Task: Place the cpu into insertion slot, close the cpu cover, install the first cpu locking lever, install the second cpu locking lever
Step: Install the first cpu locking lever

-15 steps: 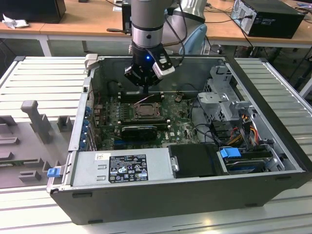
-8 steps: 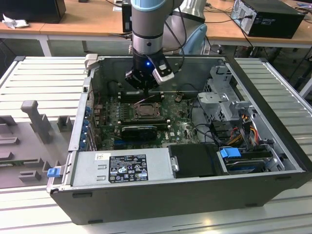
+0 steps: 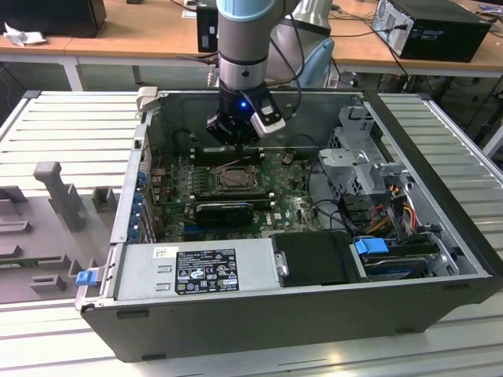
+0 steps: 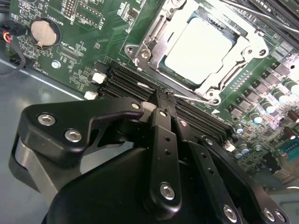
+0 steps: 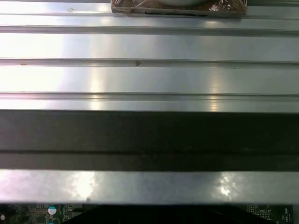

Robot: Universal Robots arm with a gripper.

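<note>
One cpu (image 4: 198,50) seated in insertion slot (image 4: 140,49), cpu cover (image 4: 247,44) apparently down over it. Tool (image 4: 163,100) pinched together, tips at thin locking lever (image 4: 194,98) beside socket. Advise steady downward press, wire kept captive.

The exterior view looks down at an angle from in front of the open computer case (image 3: 259,314), taking in the whole motherboard (image 3: 236,196) from well back. The second wrist view sits close behind the gripper (image 4: 163,100), facing the same motherboard (image 4: 93,42). The first wrist view faces the ribbed metal worktop (image 5: 149,46) nearby.
</note>
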